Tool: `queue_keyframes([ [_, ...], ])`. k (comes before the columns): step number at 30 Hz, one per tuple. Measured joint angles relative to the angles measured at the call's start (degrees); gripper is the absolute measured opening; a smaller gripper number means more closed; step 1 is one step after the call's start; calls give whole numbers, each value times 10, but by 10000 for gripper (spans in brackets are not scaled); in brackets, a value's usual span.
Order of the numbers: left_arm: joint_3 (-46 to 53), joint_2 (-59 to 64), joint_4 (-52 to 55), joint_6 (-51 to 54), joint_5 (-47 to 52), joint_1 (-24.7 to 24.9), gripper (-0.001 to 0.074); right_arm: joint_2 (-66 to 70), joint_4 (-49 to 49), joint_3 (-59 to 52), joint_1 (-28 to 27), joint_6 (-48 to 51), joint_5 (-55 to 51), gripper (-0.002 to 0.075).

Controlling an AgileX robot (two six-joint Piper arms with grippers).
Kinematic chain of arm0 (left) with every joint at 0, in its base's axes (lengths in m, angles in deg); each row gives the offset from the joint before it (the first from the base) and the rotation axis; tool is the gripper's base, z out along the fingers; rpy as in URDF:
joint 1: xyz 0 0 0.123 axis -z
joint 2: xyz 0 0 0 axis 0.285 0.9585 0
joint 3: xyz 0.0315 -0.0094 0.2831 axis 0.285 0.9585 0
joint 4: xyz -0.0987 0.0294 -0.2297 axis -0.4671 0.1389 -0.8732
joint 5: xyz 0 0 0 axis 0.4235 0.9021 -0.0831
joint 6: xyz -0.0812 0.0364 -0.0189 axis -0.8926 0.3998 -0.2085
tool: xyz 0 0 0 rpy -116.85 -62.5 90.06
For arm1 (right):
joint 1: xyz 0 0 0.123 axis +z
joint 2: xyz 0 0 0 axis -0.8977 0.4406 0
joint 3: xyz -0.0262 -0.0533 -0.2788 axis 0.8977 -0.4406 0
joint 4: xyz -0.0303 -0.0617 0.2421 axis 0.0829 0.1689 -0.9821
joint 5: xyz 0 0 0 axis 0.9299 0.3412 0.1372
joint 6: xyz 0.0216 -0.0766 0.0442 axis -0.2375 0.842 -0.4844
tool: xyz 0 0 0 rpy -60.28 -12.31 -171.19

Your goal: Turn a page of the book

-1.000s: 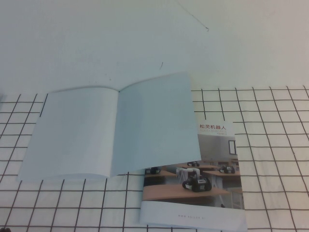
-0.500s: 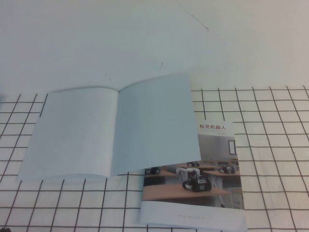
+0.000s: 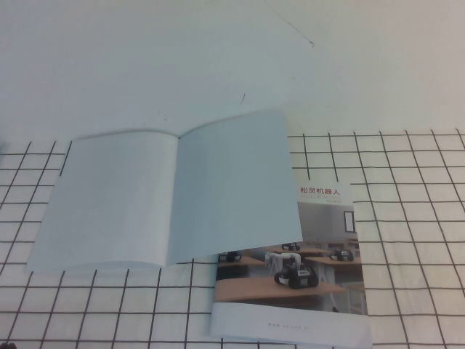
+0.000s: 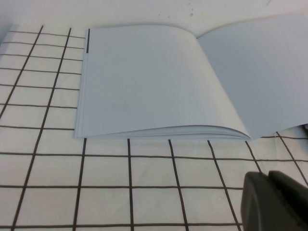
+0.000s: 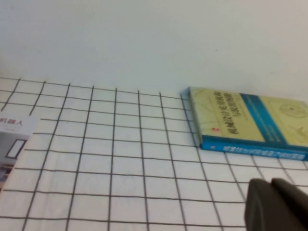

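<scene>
The book (image 3: 163, 196) lies open and flat on the bench (image 3: 145, 65), both facing leaves plain pale blue-white, its spine fold running away from the robot. The right-hand page (image 3: 232, 185) overlaps the upper left corner of a second brochure (image 3: 305, 276), whose cover shows robots on tables under a Chinese title. A checked cloth (image 3: 407, 218) covers the near part of the bench. Farther to the right lies a yellow-and-blue book (image 5: 245, 125). The left claw (image 4: 276, 202) hovers near the open book's front edge; its fingers are closed. The right claw (image 5: 276, 204) is closed and empty above the cloth.
</scene>
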Motion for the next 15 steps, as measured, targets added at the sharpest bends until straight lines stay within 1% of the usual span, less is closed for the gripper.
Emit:
queue_keyframes([
  [4, 0, 0, 0, 0, 0, 0, -3, 0, -50, -71, -2, -1, 50, 9],
  [10, 0, 0, 0, 0, 0, 0, -3, 0, -82, -153, -2, 0, 73, 9],
  [15, 0, 0, 0, 0, 0, 0, -3, 0, -110, -167, -2, 0, 99, 9],
])
